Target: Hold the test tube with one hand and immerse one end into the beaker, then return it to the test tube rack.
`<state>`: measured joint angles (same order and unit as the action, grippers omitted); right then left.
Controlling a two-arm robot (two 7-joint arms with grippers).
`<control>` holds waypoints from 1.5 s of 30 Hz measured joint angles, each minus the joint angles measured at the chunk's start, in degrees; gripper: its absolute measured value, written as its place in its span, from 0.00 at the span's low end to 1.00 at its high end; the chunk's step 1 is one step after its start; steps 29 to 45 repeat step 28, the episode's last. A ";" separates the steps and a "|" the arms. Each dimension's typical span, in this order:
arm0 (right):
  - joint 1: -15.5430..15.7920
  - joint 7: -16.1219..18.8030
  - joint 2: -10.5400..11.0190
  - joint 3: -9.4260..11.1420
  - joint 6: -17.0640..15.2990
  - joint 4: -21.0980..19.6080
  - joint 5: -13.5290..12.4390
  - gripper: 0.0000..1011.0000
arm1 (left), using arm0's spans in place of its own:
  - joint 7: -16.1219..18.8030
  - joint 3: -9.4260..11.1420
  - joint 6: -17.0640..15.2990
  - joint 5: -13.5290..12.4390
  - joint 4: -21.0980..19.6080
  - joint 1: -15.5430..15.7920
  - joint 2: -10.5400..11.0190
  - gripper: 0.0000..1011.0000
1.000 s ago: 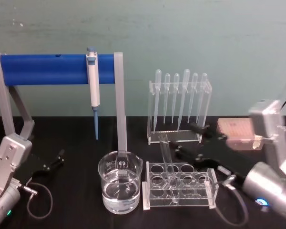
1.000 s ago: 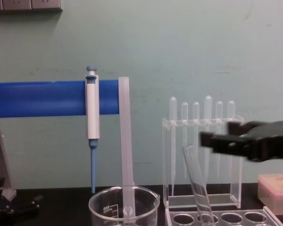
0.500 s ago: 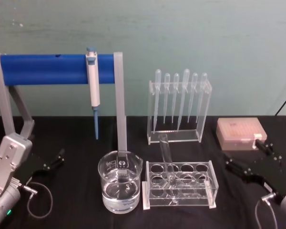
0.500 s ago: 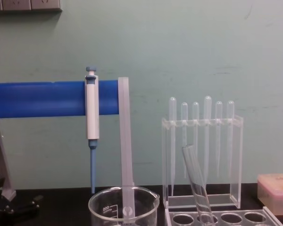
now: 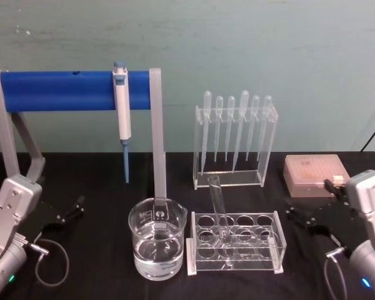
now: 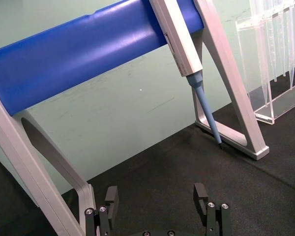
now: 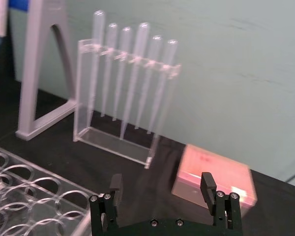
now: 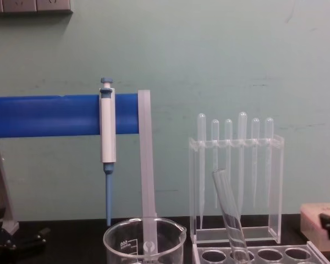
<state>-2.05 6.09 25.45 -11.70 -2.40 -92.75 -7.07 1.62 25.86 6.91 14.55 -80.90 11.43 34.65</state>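
The test tube [image 5: 219,208] stands tilted in a front-left hole of the clear rack [image 5: 235,242], its rim leaning away to the left and its rounded end down inside the rack, just as it stood a second ago. The beaker [image 5: 157,246] sits just to the left of the rack on the black tabletop [image 5: 100,181], part full of clear liquid, and has not shifted.

What has changed is the right arm. A second ago the right gripper [image 5: 307,216] reached in over the rack, close behind the test tube; half a second ago it had drawn back to the right side of the tabletop. Now it lies low at the right, in front of the pink box [image 5: 315,175], well apart from the test tube, with its fingers [image 7: 116,183] spread apart and nothing between them. In the chest view only its tip [image 8: 329,224] shows at the right edge, in front of the pink box.

The left gripper [image 5: 70,210] rests at the left of the tabletop near the foot of the blue-barred stand [image 5: 56,90], fingers [image 6: 200,191] apart and empty, in the same place as before. The white-and-blue pipettor [image 5: 121,112] hangs on the stand, and the thin pipettes [image 5: 234,128] stay in their clear holder behind the rack.
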 joint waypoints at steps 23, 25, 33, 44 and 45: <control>0.65 -7.77 -3.16 -1.08 7.64 2.31 10.33 0.99 | 0.00 0.00 0.00 0.00 0.00 0.00 0.00 0.99; 0.62 -7.70 -3.11 -1.08 7.55 2.27 10.25 0.99 | 0.00 0.00 0.00 0.00 0.00 0.00 0.00 0.99; 0.57 -7.45 -3.07 -1.08 7.37 2.23 10.17 0.99 | 0.00 0.00 0.00 0.00 0.00 0.00 0.00 0.99; 0.57 -7.45 -3.07 -1.08 7.37 2.23 10.17 0.99 | 0.00 0.00 0.00 0.00 0.00 0.00 0.00 0.99; 0.57 -7.45 -3.07 -1.08 7.37 2.23 10.17 0.99 | 0.00 0.00 0.00 0.00 0.00 0.00 0.00 0.99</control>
